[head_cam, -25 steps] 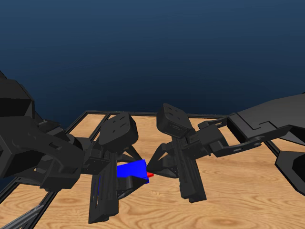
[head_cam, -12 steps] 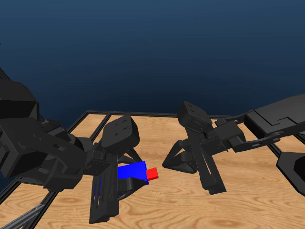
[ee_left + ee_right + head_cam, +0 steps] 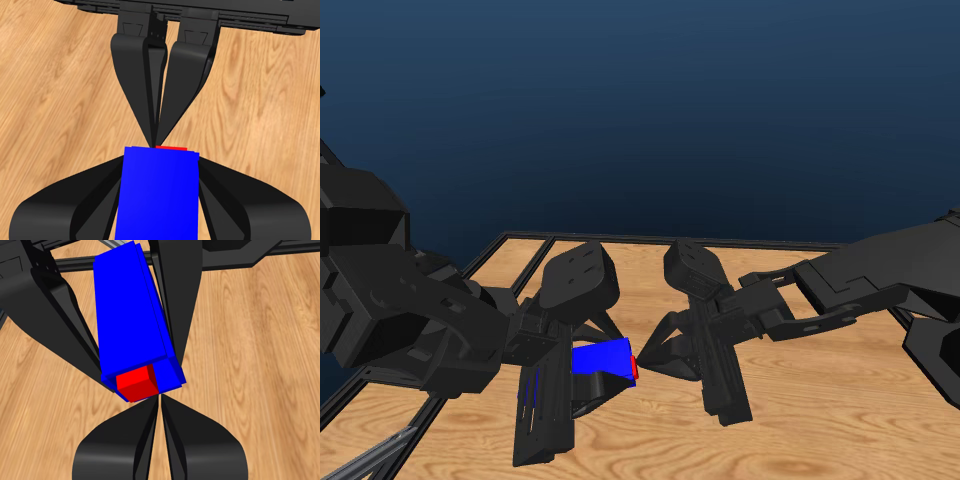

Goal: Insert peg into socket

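Left gripper (image 3: 582, 385): we see it at the left of the table, its two fingers (image 3: 65, 200) pressed against the two sides of the blue block, so it is clamped on that block and holds it above the wood

Socket (image 3: 601, 358): we see the blue block gripped crosswise by the left gripper, its open end turned toward the right arm; in the right wrist view the block (image 3: 131, 315) runs away from the camera, with the opening at the near end

Peg (image 3: 634, 368): we see only a small red end at the mouth of the blue block; the right wrist view shows the red bar (image 3: 136, 384) sitting inside the opening, nearly flush with the block's end, and the left wrist view shows just a thin red strip (image 3: 171, 147) past the far edge of the block

Right gripper (image 3: 652, 352): we see it just beside the red end, its two fingers (image 3: 195, 440) drawn together until the tips meet, with nothing between them; the tips lie just at the red end, and we cannot tell whether they touch it

Table (image 3: 820, 420): we see pale wood with a dark frame along its far edge, below both arms
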You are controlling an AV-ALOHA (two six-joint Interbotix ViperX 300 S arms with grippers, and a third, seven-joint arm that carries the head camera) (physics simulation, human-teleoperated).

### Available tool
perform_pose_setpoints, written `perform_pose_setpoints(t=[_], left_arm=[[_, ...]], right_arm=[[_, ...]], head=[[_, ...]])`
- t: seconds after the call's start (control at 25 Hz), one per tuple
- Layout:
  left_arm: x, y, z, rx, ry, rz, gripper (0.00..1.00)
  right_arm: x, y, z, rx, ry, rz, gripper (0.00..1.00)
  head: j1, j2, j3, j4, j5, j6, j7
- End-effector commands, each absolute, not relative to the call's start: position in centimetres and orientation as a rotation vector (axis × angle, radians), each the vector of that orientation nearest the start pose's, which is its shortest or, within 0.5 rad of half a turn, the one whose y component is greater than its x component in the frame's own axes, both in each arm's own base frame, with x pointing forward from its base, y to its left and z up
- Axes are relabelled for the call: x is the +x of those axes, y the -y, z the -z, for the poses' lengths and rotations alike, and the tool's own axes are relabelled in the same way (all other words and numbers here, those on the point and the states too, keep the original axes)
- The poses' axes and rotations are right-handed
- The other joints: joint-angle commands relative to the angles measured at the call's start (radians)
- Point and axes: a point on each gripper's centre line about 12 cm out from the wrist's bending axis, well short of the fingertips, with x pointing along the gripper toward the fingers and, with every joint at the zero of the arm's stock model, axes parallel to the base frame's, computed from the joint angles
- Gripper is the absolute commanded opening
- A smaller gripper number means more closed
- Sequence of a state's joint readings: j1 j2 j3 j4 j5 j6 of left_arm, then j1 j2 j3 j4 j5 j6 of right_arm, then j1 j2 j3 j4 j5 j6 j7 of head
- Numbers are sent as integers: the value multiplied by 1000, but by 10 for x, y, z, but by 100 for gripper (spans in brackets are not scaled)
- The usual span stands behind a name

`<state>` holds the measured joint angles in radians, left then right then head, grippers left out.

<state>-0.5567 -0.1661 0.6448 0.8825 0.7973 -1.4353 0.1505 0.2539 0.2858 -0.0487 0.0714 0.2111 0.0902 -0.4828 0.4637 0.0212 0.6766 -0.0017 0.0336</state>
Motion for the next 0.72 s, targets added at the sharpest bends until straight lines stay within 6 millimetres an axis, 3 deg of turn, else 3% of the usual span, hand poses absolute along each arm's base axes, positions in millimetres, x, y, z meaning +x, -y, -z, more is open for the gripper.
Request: perform_pose_setpoints(t=[0.04,0.2,0.36,0.4,0.48,0.56,0.64,0.68,0.72], left_arm=[[315,117,-233,-158,-749,-308,0],[311,114,-215,-122,-793,-339,0],[309,117,-220,-130,-777,-336,0],[310,118,-226,-145,-762,-328,0],[308,115,-210,-110,-804,-356,0],[311,119,-228,-162,-757,-330,0],[310,116,-214,-140,-789,-346,0],[310,119,-223,-160,-770,-334,0],[310,116,-218,-147,-786,-352,0]], right_arm=[[496,-79,-213,100,-501,-118,0],[498,-77,-210,96,-510,-115,0],[490,-72,-207,109,-533,-102,0],[486,-70,-203,110,-548,-97,0],[476,-65,-196,123,-575,-84,0],[467,-60,-195,141,-582,-71,0],[456,-56,-190,177,-571,-58,0],[452,-57,-194,212,-516,-57,0],[449,-57,-195,236,-482,-56,0]], head=[[2,-10,-18,1,-12,0,-1],[4,-10,-19,1,-12,-1,-4],[5,-11,-19,1,-11,1,-5],[4,-11,-19,1,-11,0,-5],[3,-12,-20,1,-13,0,-5],[2,-12,-20,1,-15,0,-4],[-2,-14,-21,0,-16,1,-2],[-4,-15,-21,0,-19,2,-1],[-5,-15,-21,-1,-20,2,0]])
